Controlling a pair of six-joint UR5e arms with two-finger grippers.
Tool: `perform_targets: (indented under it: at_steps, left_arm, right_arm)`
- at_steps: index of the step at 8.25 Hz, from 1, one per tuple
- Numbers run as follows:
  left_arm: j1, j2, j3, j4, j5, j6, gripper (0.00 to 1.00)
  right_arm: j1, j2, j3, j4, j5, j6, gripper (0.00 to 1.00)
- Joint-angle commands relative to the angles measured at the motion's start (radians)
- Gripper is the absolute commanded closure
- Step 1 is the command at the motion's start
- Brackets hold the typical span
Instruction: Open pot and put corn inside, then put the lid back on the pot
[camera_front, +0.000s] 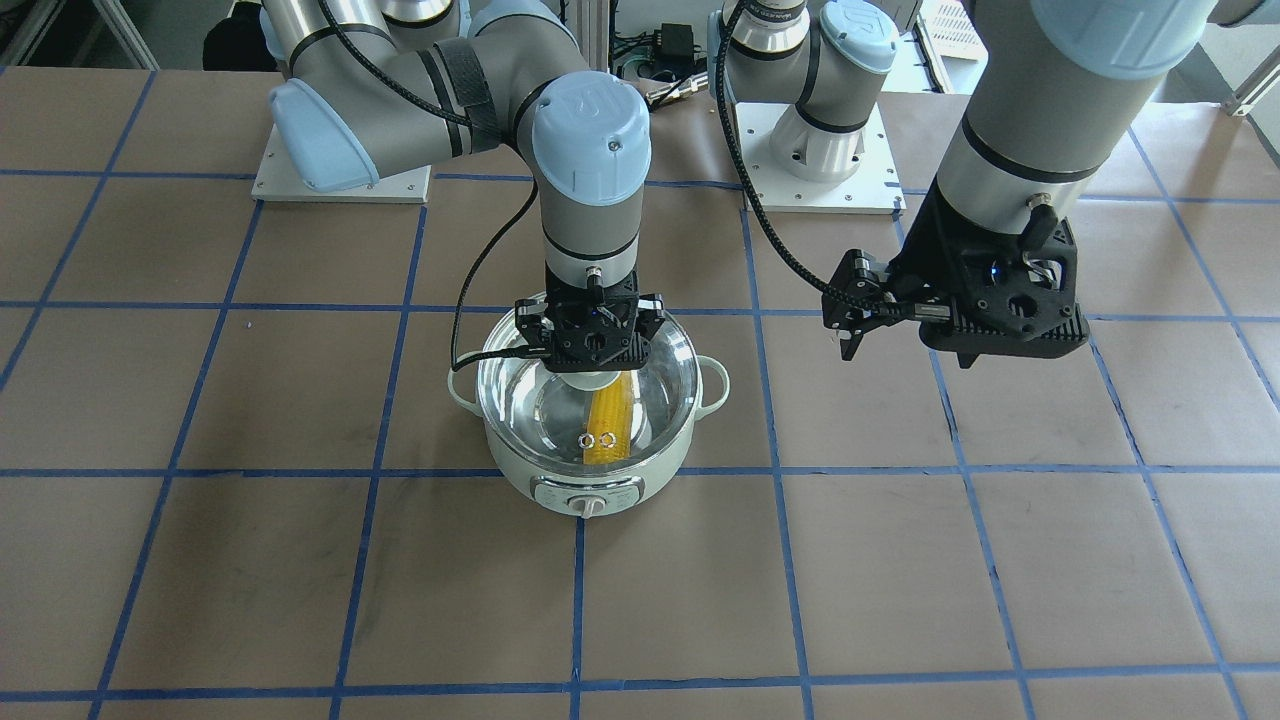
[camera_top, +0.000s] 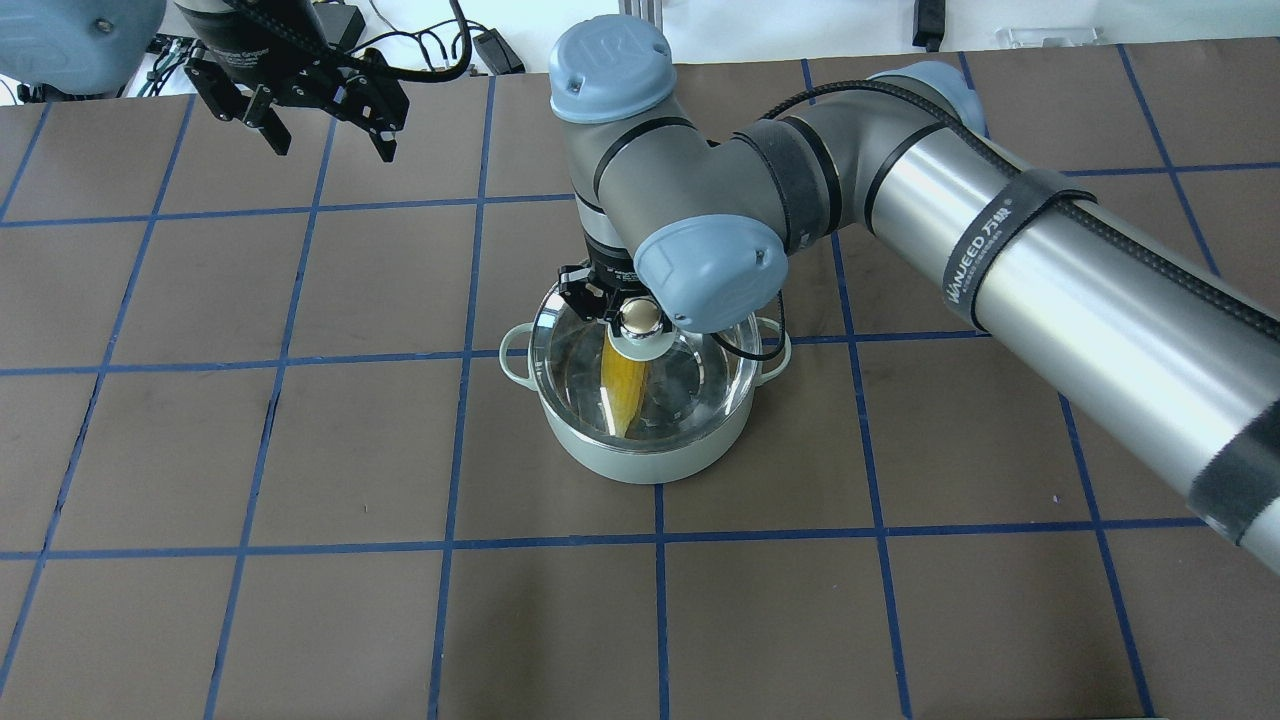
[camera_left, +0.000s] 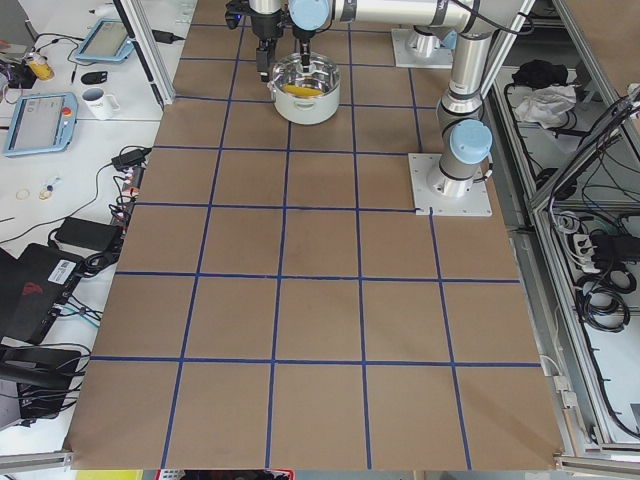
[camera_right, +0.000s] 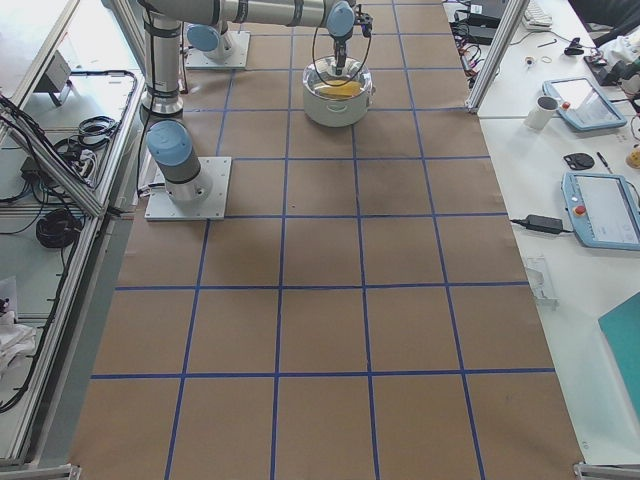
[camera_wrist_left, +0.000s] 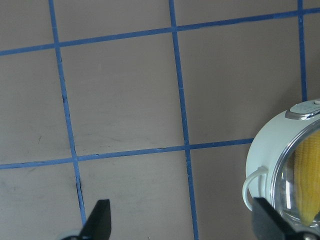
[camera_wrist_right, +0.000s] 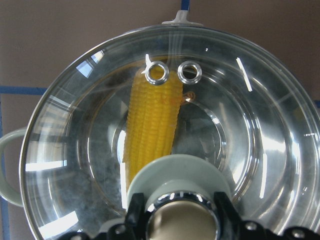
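Observation:
The pale green pot (camera_front: 590, 485) stands mid-table with the yellow corn (camera_front: 612, 425) lying inside it. The clear glass lid (camera_front: 525, 395) sits over the pot's rim; I cannot tell whether it rests fully on it. My right gripper (camera_wrist_right: 182, 220) comes straight down and is shut on the lid's knob (camera_top: 641, 320), its fingers (camera_wrist_right: 135, 212) on either side. The right wrist view shows the corn (camera_wrist_right: 152, 127) through the glass, under the two vent holes. My left gripper (camera_top: 330, 140) is open and empty, raised well off to the pot's side. The left wrist view catches the pot (camera_wrist_left: 262, 160) at its right edge.
The table (camera_top: 300, 450) is brown paper with a blue tape grid. The two arm base plates (camera_front: 340, 185) sit at the robot's edge. Side benches hold tablets (camera_right: 600, 210), mugs (camera_right: 543, 112) and cables. The right arm's long forearm (camera_top: 1050, 270) spans the table's right half.

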Motion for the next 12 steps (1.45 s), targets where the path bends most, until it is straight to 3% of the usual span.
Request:
perform_targets:
  at_steps: [1, 5, 6, 7, 8, 10, 12]
  left_arm:
    - [0.000, 0.000, 0.000, -0.001, 0.001, -0.001, 0.00]
    - [0.000, -0.002, -0.002, 0.002, 0.002, -0.011, 0.00]
    - [0.000, -0.002, -0.002, 0.001, 0.004, -0.011, 0.00]
    - [0.000, -0.002, -0.002, 0.002, 0.002, -0.011, 0.00]
    - [0.000, -0.002, -0.002, 0.002, 0.004, -0.011, 0.00]
    - [-0.002, -0.002, -0.002, 0.002, 0.005, -0.013, 0.00]
    - [0.000, -0.002, -0.002, 0.002, 0.005, -0.013, 0.00]
  right_arm:
    - [-0.001, 0.000, 0.007, -0.002, -0.007, -0.002, 0.00]
    - [-0.023, -0.104, 0.004, 0.015, -0.056, -0.058, 0.00]
    - [-0.038, -0.152, 0.001, 0.041, -0.059, -0.091, 0.00]
    - [-0.052, -0.233, -0.002, 0.151, -0.064, -0.098, 0.00]
    - [-0.100, -0.308, -0.002, 0.258, -0.112, -0.124, 0.00]
    - [-0.287, -0.367, -0.009, 0.291, -0.101, -0.299, 0.00]
    - [-0.363, -0.388, -0.011, 0.340, -0.081, -0.367, 0.00]
